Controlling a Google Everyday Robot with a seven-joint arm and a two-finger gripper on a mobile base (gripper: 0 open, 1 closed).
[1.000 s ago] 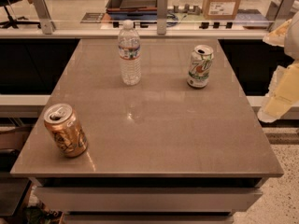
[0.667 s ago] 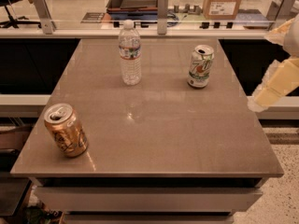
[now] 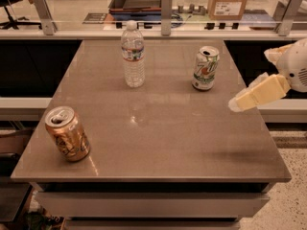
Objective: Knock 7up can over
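The 7up can (image 3: 205, 68), white and green with a silver top, stands upright on the far right part of the brown table (image 3: 153, 143). My gripper (image 3: 240, 103) comes in from the right edge of the view, its cream-coloured finger (image 3: 259, 94) pointing left over the table's right side. It hangs above the surface, to the right of the can and a little nearer to me, apart from the can.
A clear plastic water bottle (image 3: 133, 54) stands upright at the far middle, left of the 7up can. An orange-brown can (image 3: 67, 133) stands near the front left corner. A railing with posts (image 3: 166, 7) runs behind the table.
My gripper has swung in from the right edge toward the left and over the table's right side, closer to the 7up can. The cans and bottle have not moved.
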